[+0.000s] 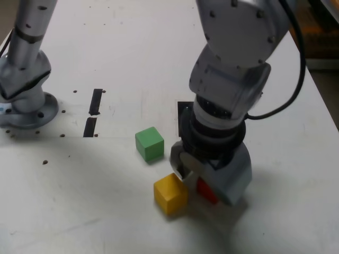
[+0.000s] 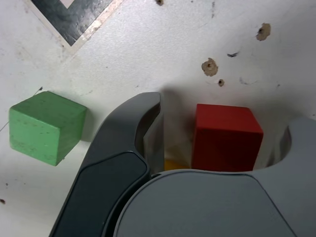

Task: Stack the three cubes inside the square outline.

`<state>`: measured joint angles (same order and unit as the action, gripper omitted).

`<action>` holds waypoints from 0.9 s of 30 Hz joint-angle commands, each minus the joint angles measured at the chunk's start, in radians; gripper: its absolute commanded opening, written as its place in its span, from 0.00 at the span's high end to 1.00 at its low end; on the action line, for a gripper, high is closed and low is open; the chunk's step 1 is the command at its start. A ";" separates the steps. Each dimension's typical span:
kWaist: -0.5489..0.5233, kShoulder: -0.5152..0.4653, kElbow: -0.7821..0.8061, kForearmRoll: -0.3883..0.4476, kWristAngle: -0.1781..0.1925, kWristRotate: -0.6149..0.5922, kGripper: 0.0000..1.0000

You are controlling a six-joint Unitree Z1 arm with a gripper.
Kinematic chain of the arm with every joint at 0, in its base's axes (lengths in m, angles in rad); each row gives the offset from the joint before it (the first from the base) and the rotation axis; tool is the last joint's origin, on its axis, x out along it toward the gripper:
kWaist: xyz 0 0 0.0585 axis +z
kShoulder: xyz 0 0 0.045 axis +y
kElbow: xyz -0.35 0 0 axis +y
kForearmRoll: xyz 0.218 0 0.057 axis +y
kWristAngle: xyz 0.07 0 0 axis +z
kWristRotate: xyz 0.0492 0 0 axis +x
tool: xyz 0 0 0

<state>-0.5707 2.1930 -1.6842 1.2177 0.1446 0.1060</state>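
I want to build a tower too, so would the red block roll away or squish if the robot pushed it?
The red block probably won't roll, because its sides look flat. It would more likely slide. It likely won't squish either, since its edges look straight and crisp, like something stiff.

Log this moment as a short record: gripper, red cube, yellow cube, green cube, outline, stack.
gripper: open, jaws on either side of the red cube, a gap visible on both sides
red cube: between the jaws, not gripped
yellow cube: on the table, just outside the jaws
green cube: on the table, apart from the other two
square outline: partly in view, mostly hidden by the arm in the exterior view
stack: none among the three cubes
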 commanded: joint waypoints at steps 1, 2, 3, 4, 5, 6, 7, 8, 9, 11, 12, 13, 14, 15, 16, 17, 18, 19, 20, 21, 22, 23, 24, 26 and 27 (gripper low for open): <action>-0.002 0.005 -0.011 -0.002 0.005 -0.001 0.28; -0.002 0.005 -0.012 -0.003 0.007 -0.003 0.33; -0.002 0.005 -0.013 -0.003 0.008 -0.006 0.38; -0.002 0.005 -0.014 -0.003 0.008 -0.010 0.43; -0.002 0.005 -0.014 -0.004 0.009 -0.015 0.47; -0.002 0.005 -0.014 -0.004 0.009 -0.021 0.51; -0.002 0.005 -0.013 -0.004 0.009 -0.026 0.54; -0.002 0.006 -0.013 -0.004 0.008 -0.032 0.57; -0.002 0.006 -0.013 -0.003 0.007 -0.037 0.58; -0.002 0.007 -0.013 -0.002 0.005 -0.045 0.60; -0.002 0.007 -0.013 -0.001 0.004 -0.047 0.60; -0.002 0.008 -0.013 0.001 0.004 -0.049 0.60; -0.002 0.007 -0.013 0.002 0.003 -0.050 0.61; -0.002 0.007 -0.016 0.004 0.003 -0.051 0.62; -0.002 0.005 -0.019 0.006 0.004 -0.052 0.64; -0.002 0.002 -0.022 0.008 0.006 -0.055 0.65; -0.002 -0.002 -0.025 0.010 0.009 -0.058 0.68; -0.002 -0.008 -0.028 0.012 0.014 -0.062 0.70; 0.000 -0.016 -0.030 0.016 0.019 -0.067 0.72; 0.003 -0.025 -0.032 0.022 0.024 -0.072 0.73; 0.008 -0.035 -0.032 0.029 0.028 -0.078 0.74; 0.016 -0.047 -0.031 0.036 0.031 -0.083 0.76; 0.026 -0.059 -0.030 0.043 0.033 -0.088 0.77; 0.056 -0.082 -0.028 0.058 0.030 -0.100 0.78; 0.074 -0.092 -0.027 0.065 0.026 -0.106 0.79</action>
<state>-0.5110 2.1114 -1.7115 1.2769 0.1751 0.0038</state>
